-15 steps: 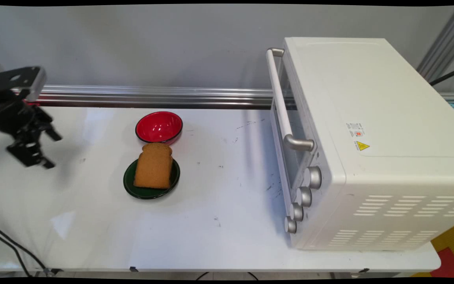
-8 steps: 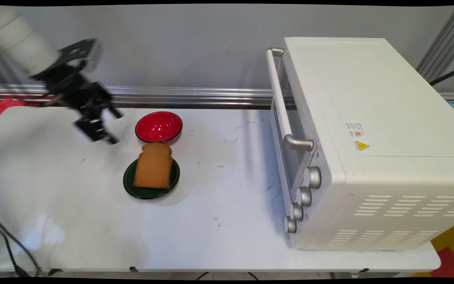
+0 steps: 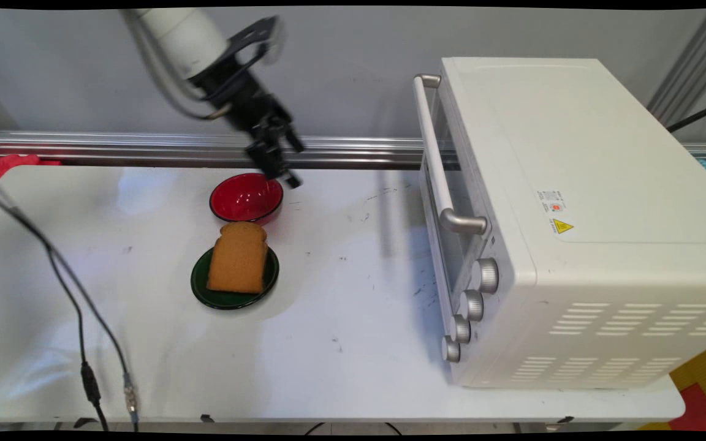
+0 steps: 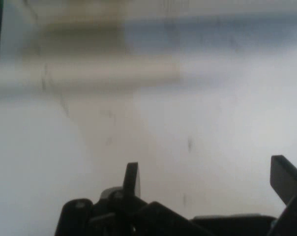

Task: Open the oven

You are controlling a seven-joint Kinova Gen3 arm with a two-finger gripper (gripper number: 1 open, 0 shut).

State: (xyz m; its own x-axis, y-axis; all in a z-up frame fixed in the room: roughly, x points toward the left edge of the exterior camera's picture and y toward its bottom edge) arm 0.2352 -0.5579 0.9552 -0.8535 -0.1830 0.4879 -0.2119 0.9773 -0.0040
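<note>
Spread wide and holding nothing, the hand (image 3: 285,164) hangs in the air above the far rim of the red bowl (image 3: 246,197). Just nearer on the desk (image 3: 341,294) sits a slice of bread (image 3: 238,256) on a dark green plate (image 3: 206,291). It looks light, soft and easily crushed; its long side edges seem the best grip. A white oven (image 3: 573,226) stands well apart to the right.

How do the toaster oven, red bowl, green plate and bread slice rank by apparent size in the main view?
1. Toaster oven, by far the largest.
2. Green plate.
3. Red bowl and bread slice: they look much alike, and the plate's lead over both is small, so I would not rank them.
</note>
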